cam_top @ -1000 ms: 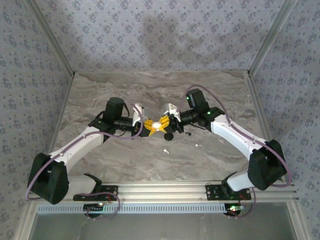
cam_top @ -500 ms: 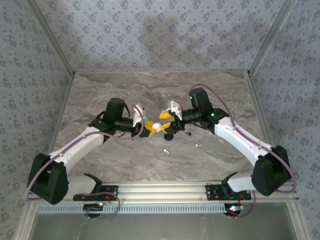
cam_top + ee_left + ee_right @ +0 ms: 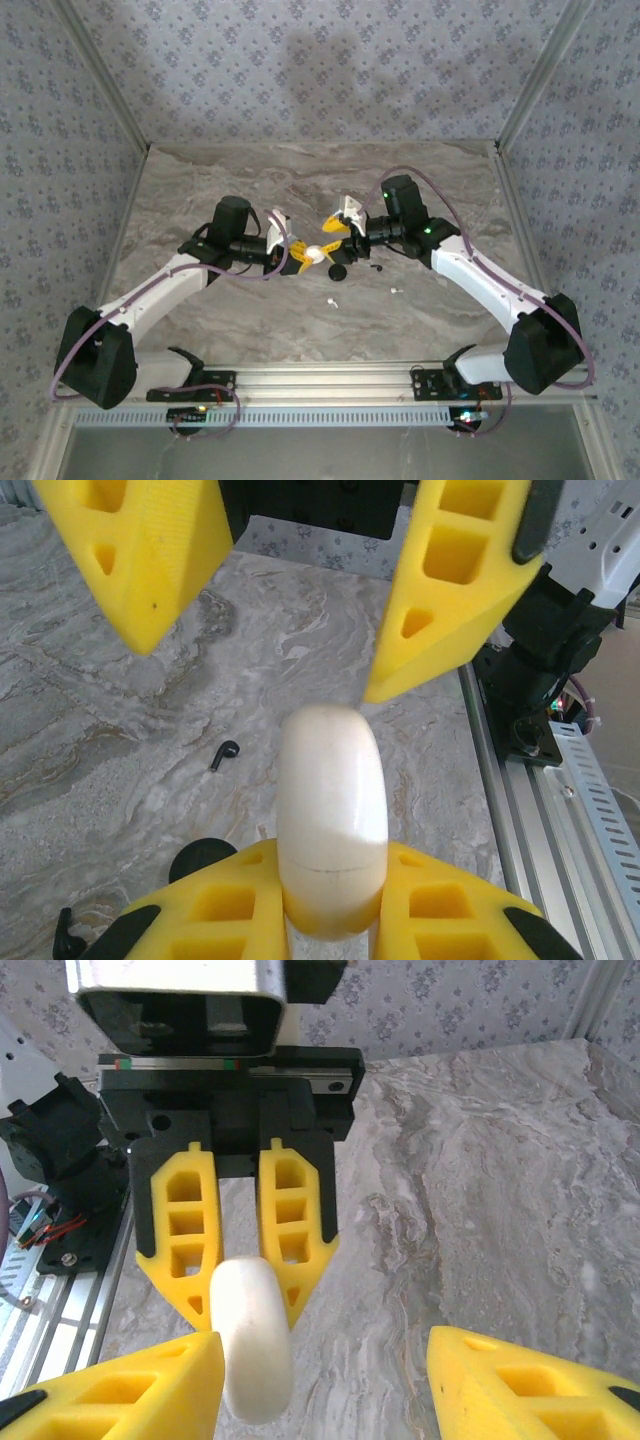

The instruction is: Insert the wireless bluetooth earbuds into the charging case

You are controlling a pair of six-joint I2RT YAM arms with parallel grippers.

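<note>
My left fingers [image 3: 230,905] are clamped on the case [image 3: 330,800], holding it edge-on above the middle of the grey, marbled tabletop [image 3: 250,180]. My right fingers [image 3: 120,1385] stand apart, one close by it and the other farther back. The case is a smooth, glossy cream puck with a fine seam, and it looks shut to me. A black disc [image 3: 339,271] lies just below it. Two tiny white earbuds [image 3: 333,299] lie loose toward the near edge, so I judge that neither is seated yet.
</note>
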